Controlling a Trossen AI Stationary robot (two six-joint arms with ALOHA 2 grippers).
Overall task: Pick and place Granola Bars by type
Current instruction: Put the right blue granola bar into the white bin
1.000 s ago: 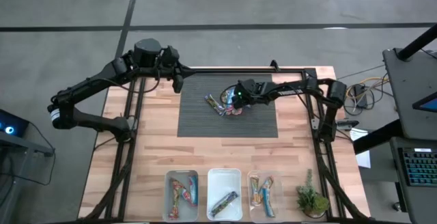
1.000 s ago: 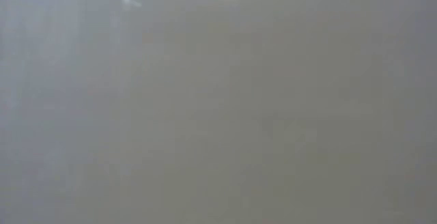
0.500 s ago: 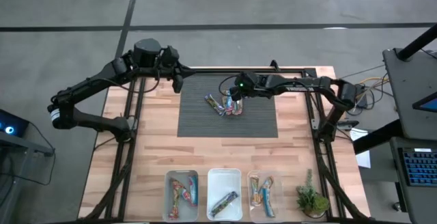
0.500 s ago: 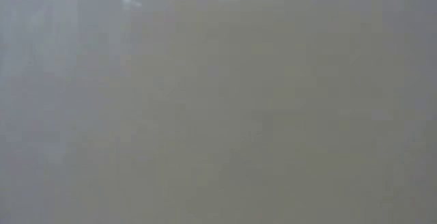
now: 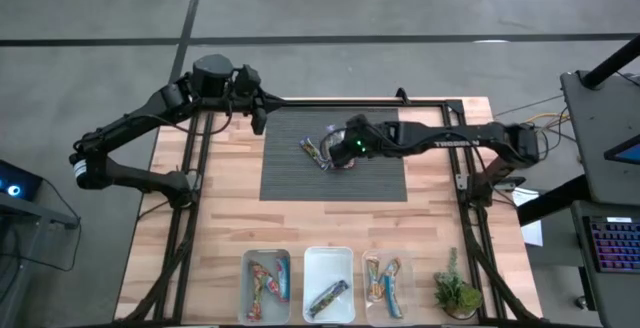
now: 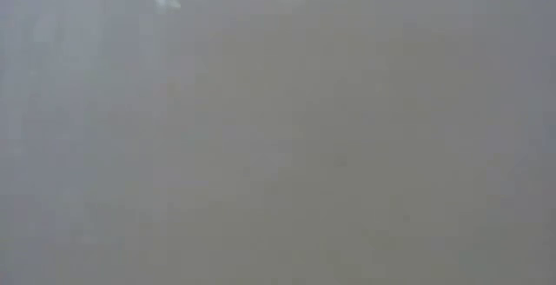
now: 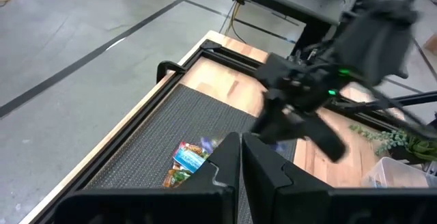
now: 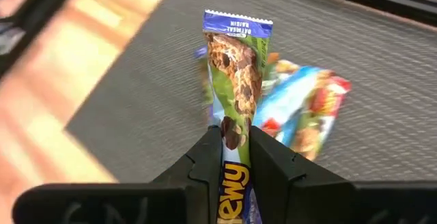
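Held granola bar (image 8: 234,74): green wrapper with a blue end strip and a picture of the bar on it, clamped between the two fingers of the right gripper (image 8: 231,157). It stands up out of the grip, over the dark mat (image 5: 300,173).

Loose granola bars on mat (image 5: 317,152): a small cluster lying flat on the far middle of the mat, just left of and beneath the right gripper (image 5: 337,149) as seen from above. In the right wrist view one with a blue and red wrapper (image 8: 311,108) lies just beside the held bar. In the left wrist view a blue-wrapped one (image 7: 190,157) is visible on the mat.

Sorted granola bars: at the near edge of the wooden table (image 5: 220,208) stand three bins in a row, the outer two clear and the middle one white. Left bin (image 5: 267,274): several multicoloured bars. Middle bin (image 5: 328,280): one dark bar lying diagonally. Right bin (image 5: 387,285): several multicoloured bars.

Right arm: reaches from the right side of the table across to the mat's far middle.

Left gripper (image 5: 258,120): closed on nothing, fingers together, waiting above the far left corner of the mat.

Other: small green plant (image 5: 455,292) at the near right of the table, right of the bins. The low view shows only grey haze.
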